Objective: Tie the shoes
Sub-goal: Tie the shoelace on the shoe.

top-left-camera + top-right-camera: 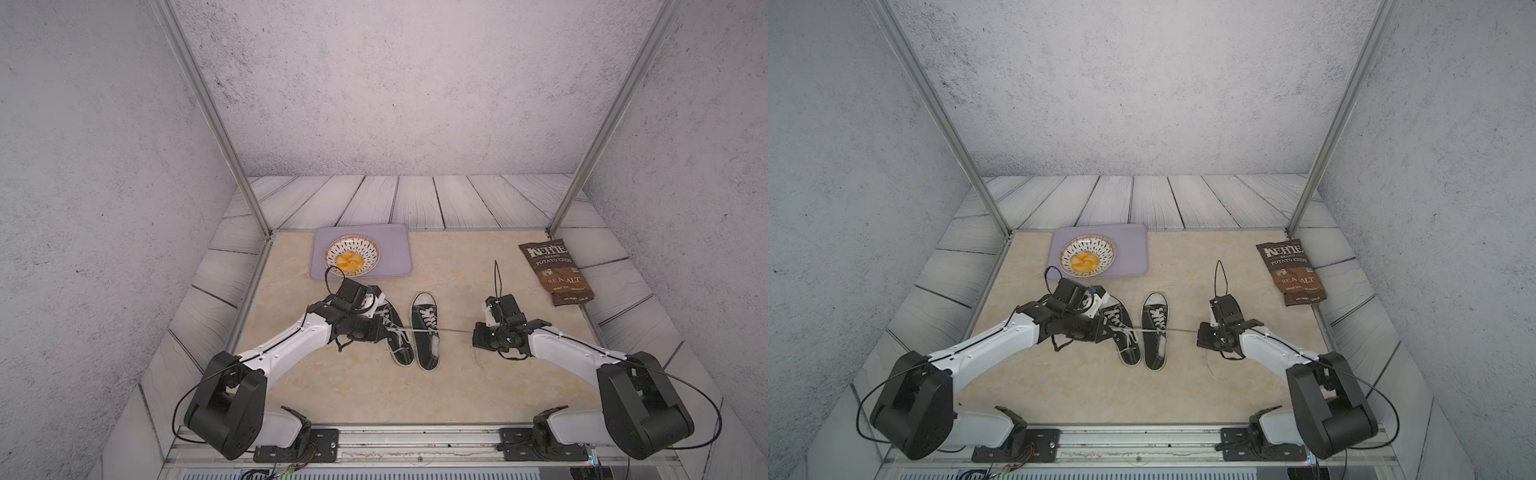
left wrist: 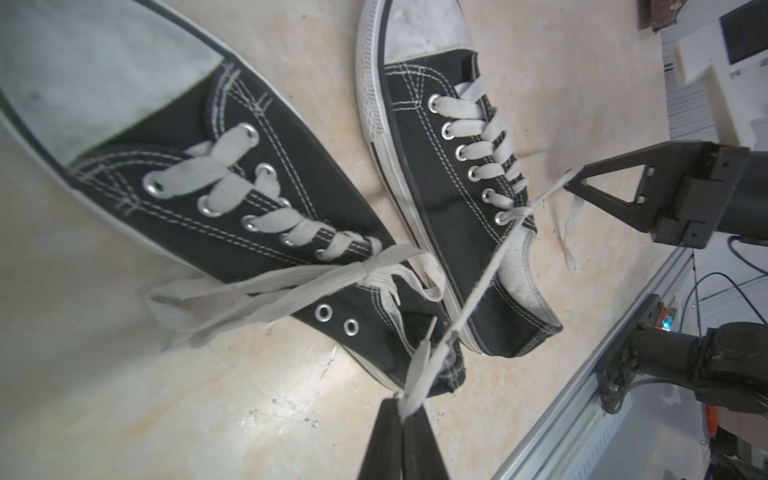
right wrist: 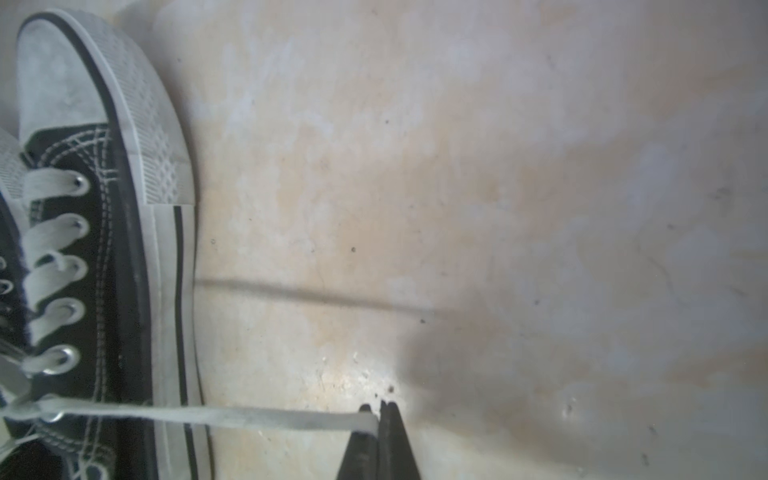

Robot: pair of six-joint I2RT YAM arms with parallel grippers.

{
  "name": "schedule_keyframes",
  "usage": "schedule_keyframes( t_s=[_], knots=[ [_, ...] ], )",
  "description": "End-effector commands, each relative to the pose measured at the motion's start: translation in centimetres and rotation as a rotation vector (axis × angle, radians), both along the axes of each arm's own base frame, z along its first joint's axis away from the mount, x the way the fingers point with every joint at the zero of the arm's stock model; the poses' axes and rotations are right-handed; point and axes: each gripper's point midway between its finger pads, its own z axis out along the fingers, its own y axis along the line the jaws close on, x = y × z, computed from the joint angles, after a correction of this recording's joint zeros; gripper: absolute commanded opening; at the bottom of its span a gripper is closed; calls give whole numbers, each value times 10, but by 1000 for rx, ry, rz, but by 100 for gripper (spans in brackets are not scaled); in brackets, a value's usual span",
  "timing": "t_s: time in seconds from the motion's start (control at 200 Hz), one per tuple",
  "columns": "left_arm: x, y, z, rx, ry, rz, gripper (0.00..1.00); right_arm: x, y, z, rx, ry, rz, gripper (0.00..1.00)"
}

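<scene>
1. Left of the untied shoe [image 2: 440,199], the left gripper [image 2: 402,405] is pinching one end of its lace [image 2: 490,274], jaws closed tight on it.
2. Just beside the untied shoe, the bowed shoe [image 2: 270,216] is lying on the desk [image 1: 332,386], seemingly finished.
3. The untied shoe is sitting mid-desk, its lace being stretched taut both ways, probably to cinch a first knot.
4. Right of the untied shoe, the right gripper [image 3: 380,409] is clamping the lace's other end, supplying the counter-tension.

Soft, even light in both top views, edges bent by the lens. Right wrist view's blurry, shoe [image 3: 104,257] included, with shadow and glare on the tabletop [image 3: 498,187].
</scene>
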Motion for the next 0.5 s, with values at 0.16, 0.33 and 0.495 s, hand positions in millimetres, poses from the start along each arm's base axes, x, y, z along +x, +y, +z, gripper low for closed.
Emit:
schedule_keyframes(
  t_s=[0.16, 0.33, 0.495],
  knots=[
    [-33, -26, 4, -96, 35, -138, 0, 0, -17, 10, -69, -5, -23, 0],
    [-92, -69, -11, -103, 140, -378, 0, 1, -11, 18, -56, -14, 16, 0],
    [-119, -82, -39, -33, 215, -463, 0, 0, -7, 20, -38, -22, 40, 0]
  ],
)
